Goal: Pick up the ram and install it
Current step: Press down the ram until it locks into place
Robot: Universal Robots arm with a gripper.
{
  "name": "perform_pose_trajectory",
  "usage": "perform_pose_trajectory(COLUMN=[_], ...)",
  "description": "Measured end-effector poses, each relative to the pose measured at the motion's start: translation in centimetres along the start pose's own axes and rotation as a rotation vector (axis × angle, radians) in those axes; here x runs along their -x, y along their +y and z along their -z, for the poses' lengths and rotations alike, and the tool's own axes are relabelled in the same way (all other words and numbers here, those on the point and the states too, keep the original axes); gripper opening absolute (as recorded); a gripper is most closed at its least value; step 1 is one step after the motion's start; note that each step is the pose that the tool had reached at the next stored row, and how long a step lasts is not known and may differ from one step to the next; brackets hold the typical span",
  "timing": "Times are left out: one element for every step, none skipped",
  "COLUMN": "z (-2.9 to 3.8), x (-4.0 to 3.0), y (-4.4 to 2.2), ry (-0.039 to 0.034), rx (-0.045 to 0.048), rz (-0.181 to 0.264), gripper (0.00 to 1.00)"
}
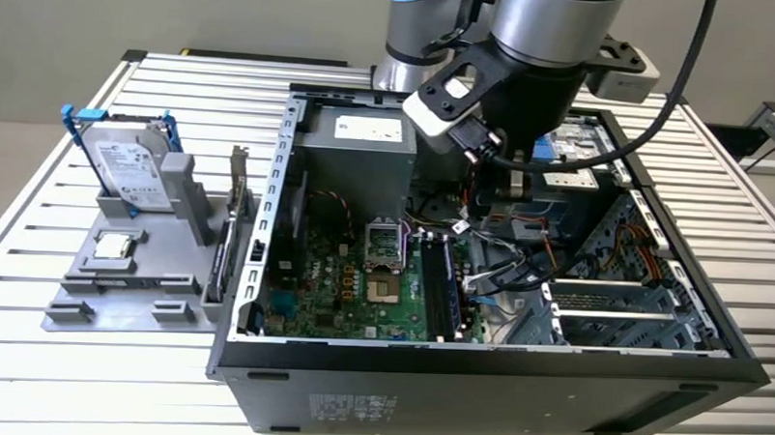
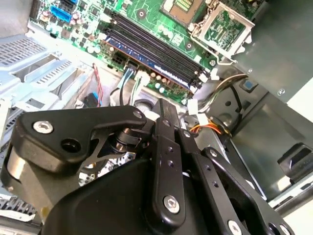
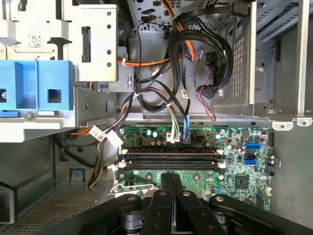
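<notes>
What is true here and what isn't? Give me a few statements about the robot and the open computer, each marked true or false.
1. The silver hard drive in a blue frame stands upright on the grey plastic tray. True.
2. The small square silver chip sits inside the computer. False: it lies on the tray.
3. The black claw hangs inside the open black computer case, above the green circuit board. True.
4. The claw is wide open. False: it is shut.

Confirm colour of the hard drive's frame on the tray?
Blue frame around the silver hard drive, clearest in the exterior view.
</notes>
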State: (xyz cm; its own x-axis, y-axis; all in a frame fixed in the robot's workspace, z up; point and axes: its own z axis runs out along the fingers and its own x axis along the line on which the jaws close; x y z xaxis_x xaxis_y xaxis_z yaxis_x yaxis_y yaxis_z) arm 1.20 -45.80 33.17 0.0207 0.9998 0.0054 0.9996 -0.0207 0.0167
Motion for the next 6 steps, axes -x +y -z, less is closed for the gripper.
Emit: perform_pose_trajectory(z=[0.00, 0.01, 0.03, 0.04, 0.05, 0.05], x=[0.00, 0.00, 0.00, 0.00, 0.00, 0.00], y=[0.00, 0.00, 0.00, 0.00, 0.00, 0.00], ry=[0.0001, -0.0001, -0.0002, -0.0001, -0.0003, -0.0002], rx=[0.0000, 0.0000, -0.0001, -0.0001, -0.0001, -0.0001], rz=[0.000, 0.000, 0.000, 0.000, 0.000, 0.000], gripper=[0.00, 0.00, 0.00, 0.00, 0.00, 0.00])
